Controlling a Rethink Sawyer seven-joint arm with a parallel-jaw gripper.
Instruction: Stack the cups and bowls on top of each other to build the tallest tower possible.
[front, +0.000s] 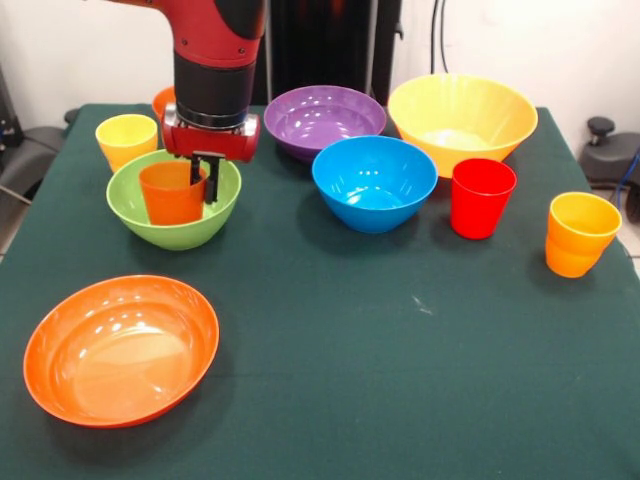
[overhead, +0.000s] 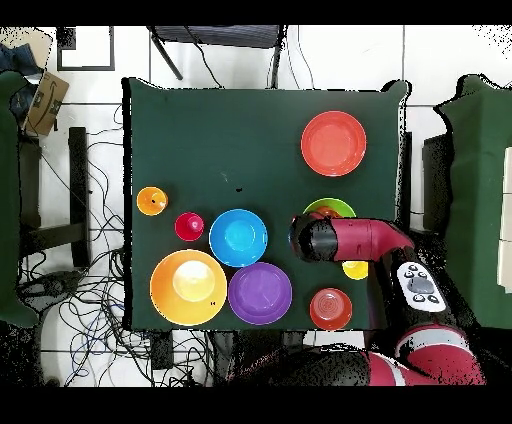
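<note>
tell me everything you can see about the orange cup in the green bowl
The orange cup is a small, glossy, handleless plastic tumbler, standing upright and mouth-up inside the green bowl. The gripper comes down at its rim, one finger at the cup's right wall. In the overhead view the arm hides it.

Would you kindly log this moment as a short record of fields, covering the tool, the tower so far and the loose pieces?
tool: shut on orange cup
tower: orange cup upright inside green bowl, nothing above it
loose bowls: purple bowl, blue bowl, yellow bowl, shallow orange bowl
loose cups: red cup, yellow cup, yellow-orange cup
behind arm: small orange bowl, mostly hidden in the front view
</note>
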